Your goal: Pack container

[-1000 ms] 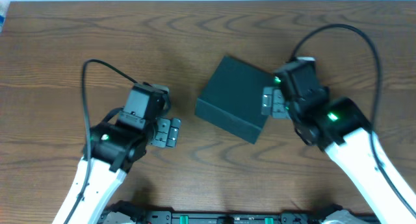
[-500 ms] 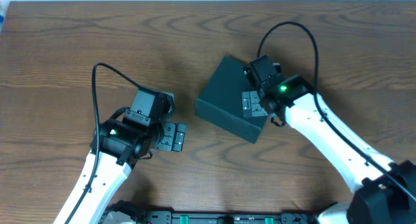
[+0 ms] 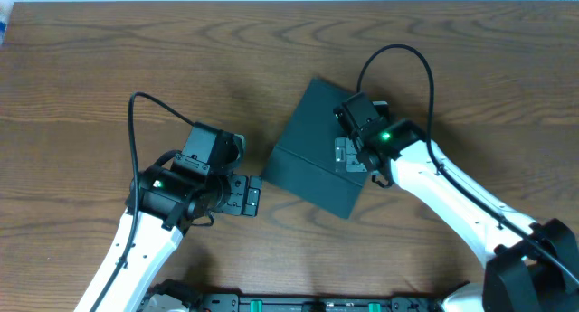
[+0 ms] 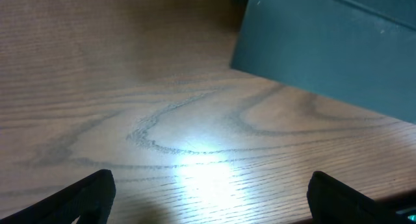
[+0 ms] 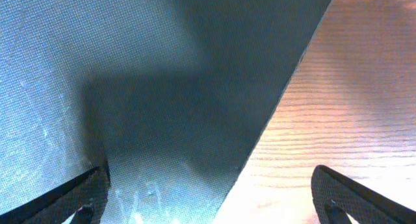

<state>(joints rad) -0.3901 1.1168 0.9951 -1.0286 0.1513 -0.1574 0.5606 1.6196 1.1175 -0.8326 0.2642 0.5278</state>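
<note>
Both spread wide: right end effector (image 3: 347,156) seemingly resting atop the container (image 3: 308,154), left end effector (image 3: 251,196) low beside it.

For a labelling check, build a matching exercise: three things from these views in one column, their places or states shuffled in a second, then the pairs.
Column one:
1. left gripper
2. right gripper
3. container

Column two:
A. lies askew on the wooden table
B. open, over the container's top
C. open, over bare wood beside the container

Pairs: 1-C, 2-B, 3-A.
</note>
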